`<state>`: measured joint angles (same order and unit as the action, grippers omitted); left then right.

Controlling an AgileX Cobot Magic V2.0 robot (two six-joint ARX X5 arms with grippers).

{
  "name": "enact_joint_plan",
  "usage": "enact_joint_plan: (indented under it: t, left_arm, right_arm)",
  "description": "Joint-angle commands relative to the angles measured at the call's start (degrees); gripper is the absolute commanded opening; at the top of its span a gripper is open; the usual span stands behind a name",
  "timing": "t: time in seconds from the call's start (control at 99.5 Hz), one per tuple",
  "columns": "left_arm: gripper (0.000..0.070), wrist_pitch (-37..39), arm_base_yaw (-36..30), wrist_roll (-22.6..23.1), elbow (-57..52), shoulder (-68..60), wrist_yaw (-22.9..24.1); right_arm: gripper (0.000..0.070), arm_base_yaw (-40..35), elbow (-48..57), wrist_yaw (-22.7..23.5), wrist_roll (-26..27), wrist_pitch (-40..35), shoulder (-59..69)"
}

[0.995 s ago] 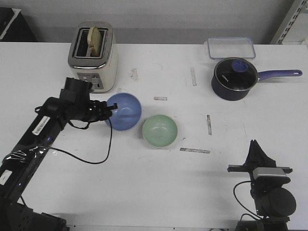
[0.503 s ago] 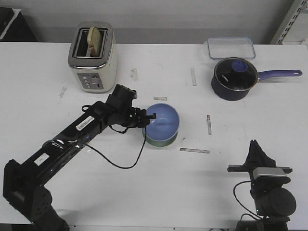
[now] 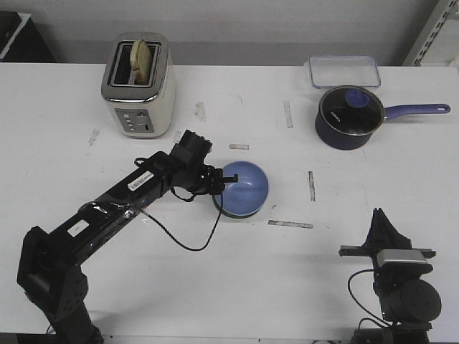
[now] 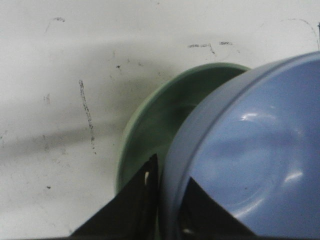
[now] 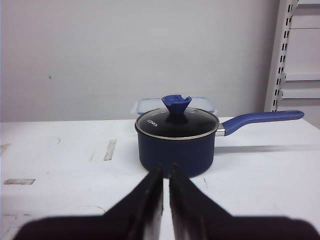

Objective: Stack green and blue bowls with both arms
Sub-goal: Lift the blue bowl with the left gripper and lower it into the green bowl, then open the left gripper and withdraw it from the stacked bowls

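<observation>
White tabletop (image 3: 215,287), scuffed and marked with strips of grey tape, fills my front view. Nearest me, the right gripper (image 3: 379,228) is parked at the table's front right edge, its fingers pressed together with only a slit between them, holding nothing. Toward the middle, the left gripper (image 3: 224,180) pinches the rim of the blue bowl (image 3: 245,186), one finger inside and one outside; the bowl sits tilted in the green bowl (image 4: 150,135), whose rim shows beneath it in my left wrist view. White labels on the left arm (image 3: 107,211) carry print too small to read. Farther back stand a cream and chrome toaster (image 3: 139,86) holding a slice of bread (image 3: 140,59), and on the right a dark saucepan (image 5: 176,142) with a purple handle; white lettering on its glass lid appears to read KONKA. A clear plastic container (image 3: 344,70) lies behind it, before a grey wall (image 5: 125,50) and white shelving (image 5: 297,55).
</observation>
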<state>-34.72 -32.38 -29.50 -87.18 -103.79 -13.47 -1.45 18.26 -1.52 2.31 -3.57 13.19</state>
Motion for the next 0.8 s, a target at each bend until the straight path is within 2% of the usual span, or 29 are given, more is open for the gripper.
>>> enact_joint_plan:
  t: [0.0, 0.09, 0.251, 0.392, 0.523, 0.794]
  left_arm:
    - [0.0004, -0.48, -0.28, 0.52, -1.46, -0.94, -0.07]
    - [0.0023, -0.7, -0.37, 0.5, -1.46, -0.94, -0.07]
    - [0.0174, -0.68, -0.44, 0.52, -1.46, -0.94, -0.07]
    - [0.0189, -0.74, -0.52, 0.5, -1.46, -0.92, -0.09]
    - [0.0374, -1.14, -0.79, 0.52, -1.46, -0.68, -0.09]
    - [0.038, -1.22, -1.07, 0.55, -1.46, 2.45, -0.09]
  right_arm:
    - [0.0013, -0.09, 0.13, 0.02, -0.44, 0.57, -0.07]
    - [0.0013, -0.09, 0.13, 0.02, -0.44, 0.57, -0.07]
    - [0.0013, -0.09, 0.13, 0.02, -0.44, 0.57, -0.07]
    - [0.0013, -0.09, 0.13, 0.02, -0.44, 0.57, -0.07]
    - [0.0013, -0.09, 0.13, 0.02, -0.44, 0.57, -0.07]
    - [0.0013, -0.09, 0.13, 0.02, -0.44, 0.57, -0.07]
